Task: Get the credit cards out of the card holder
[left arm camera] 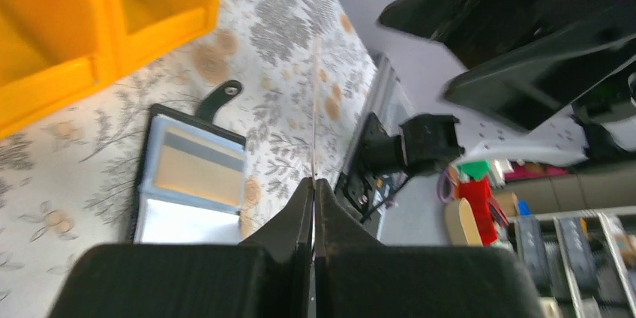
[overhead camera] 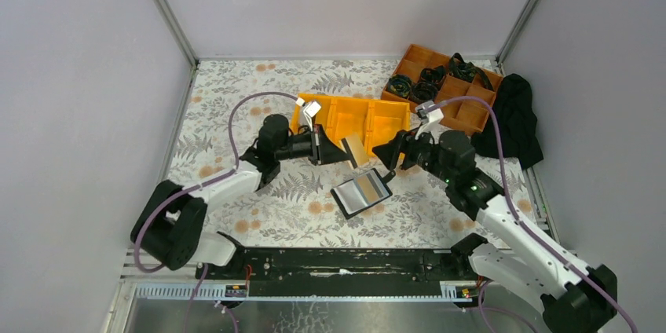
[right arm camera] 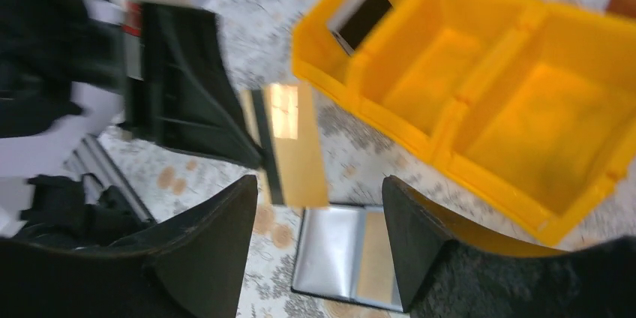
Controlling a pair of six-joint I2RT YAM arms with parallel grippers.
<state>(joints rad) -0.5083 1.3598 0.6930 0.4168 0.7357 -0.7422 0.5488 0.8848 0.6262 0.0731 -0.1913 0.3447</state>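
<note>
**A:** Holder, location?
**B:** Holder (overhead camera: pixel 361 194): lies open on the table (overhead camera: pixel 228 105), sleeves up, just in front of the bin (overhead camera: pixel 383 119). A sleeved card (left arm camera: pixel 196 174) shows inside, tan.

**A:** Cards outside it?
**B:** Two. Tan card (overhead camera: pixel 356 149): off the table, above the holder's far edge. Grey card (overhead camera: pixel 312 107): leaning in the bin's left end compartment.

**A:** Left gripper?
**B:** Left gripper (overhead camera: pixel 345 152): fingers pressed together, pinching the tan card by one end.

**A:** Right gripper?
**B:** Right gripper (right arm camera: pixel 319 192): fingers spread, gripping nothing, above the holder and near the tan card.

**A:** Other stock?
**B:** Brown tray (overhead camera: pixel 463 113), far right corner. Cloth (overhead camera: pixel 518 121), black, beside it.
</note>
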